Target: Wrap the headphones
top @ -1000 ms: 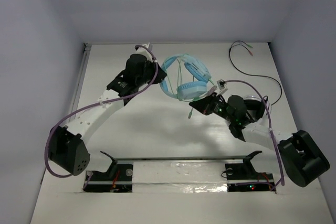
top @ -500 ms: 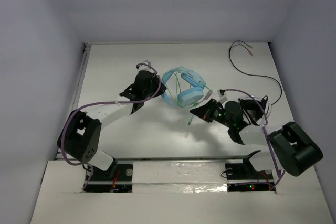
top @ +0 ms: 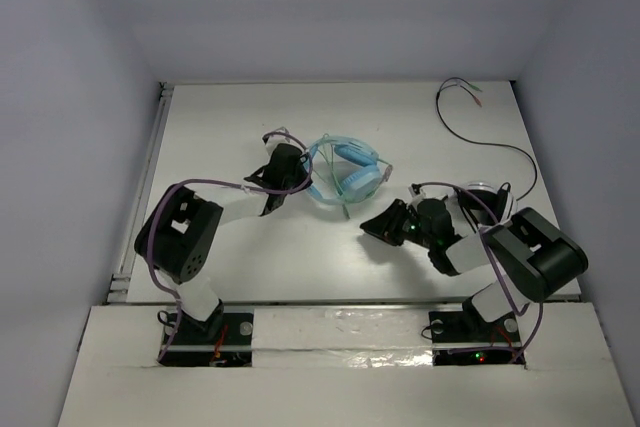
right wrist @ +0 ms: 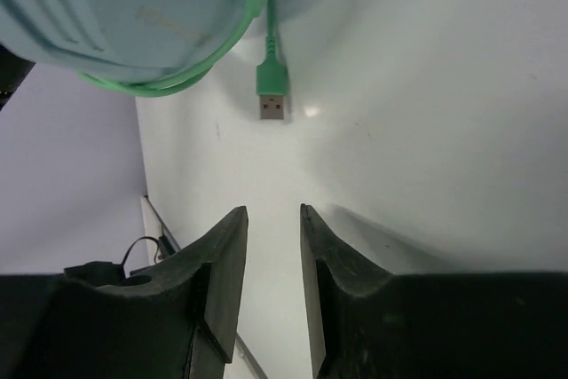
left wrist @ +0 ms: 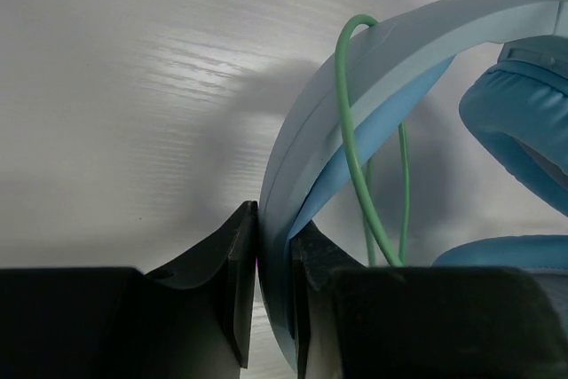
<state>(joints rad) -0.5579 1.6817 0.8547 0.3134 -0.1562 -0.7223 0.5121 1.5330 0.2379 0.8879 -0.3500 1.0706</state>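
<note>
The light blue headphones lie mid-table with the pale green cable looped round the headband. My left gripper is shut on the headband's left side, and its jaws pinch the blue band. One padded ear cup is to the right. My right gripper is below and right of the headphones, open by a narrow gap and empty. Ahead of it are the cable's green USB plug on the table and an ear cup wrapped in cable.
A thin black cable with coloured tips lies at the back right. A round black-and-white coil sits beside the right arm. A black rail runs along the near edge between the arm bases. White walls enclose the table.
Both arms have lowered toward the table. The left gripper has pulled the headphones down. The right gripper has moved away from the ear cup and down.
</note>
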